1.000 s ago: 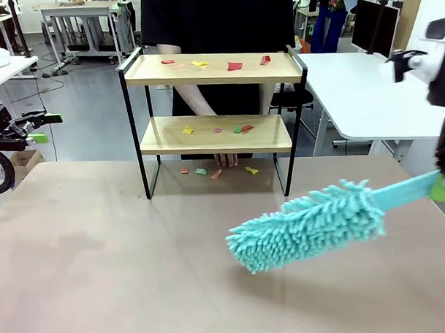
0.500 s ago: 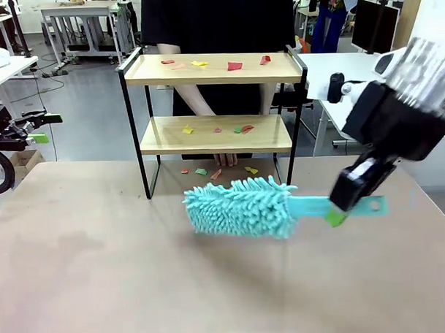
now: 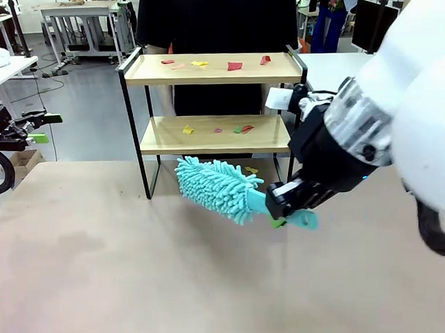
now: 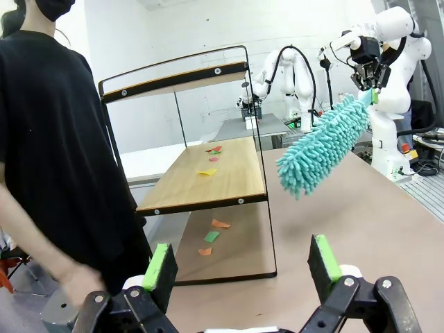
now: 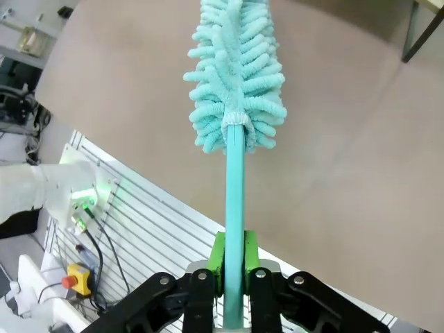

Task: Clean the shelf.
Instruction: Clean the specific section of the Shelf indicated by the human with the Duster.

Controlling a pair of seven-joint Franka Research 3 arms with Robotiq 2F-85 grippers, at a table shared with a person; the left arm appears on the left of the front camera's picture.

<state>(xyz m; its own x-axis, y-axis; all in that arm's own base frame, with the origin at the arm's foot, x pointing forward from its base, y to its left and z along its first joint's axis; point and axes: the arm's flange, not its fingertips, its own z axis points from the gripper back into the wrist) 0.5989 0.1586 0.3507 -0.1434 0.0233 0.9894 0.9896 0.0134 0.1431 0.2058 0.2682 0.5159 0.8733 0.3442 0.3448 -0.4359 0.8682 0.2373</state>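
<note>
half a second ago the blue duster (image 3: 216,185) lay almost flat, low over the middle of the table (image 3: 102,273). now it is closer to the shelf (image 3: 212,79), and the big white right arm has swung in with it, so it hides the shelf's right end in the front view. the left gripper (image 3: 46,127) has not moved from the left edge.

the right gripper (image 3: 281,214) is clamped tight on the duster's handle; in its own wrist view the green pads (image 5: 216,258) squeeze the stick from both sides. the left gripper's fingers are spread wide and hold nothing.

the shelf stands upright at the far middle of the table. its long side runs left to right, and its open front faces us. the duster slants, with the handle low on the right and the fluffy head up on the left, just under the lower board. from the left wrist view there is a gap between the duster and the black frame.

small paper scraps (image 3: 235,65) lie on both boards and on the table under the shelf. a person in black (image 3: 217,20) stands right behind it.
</note>
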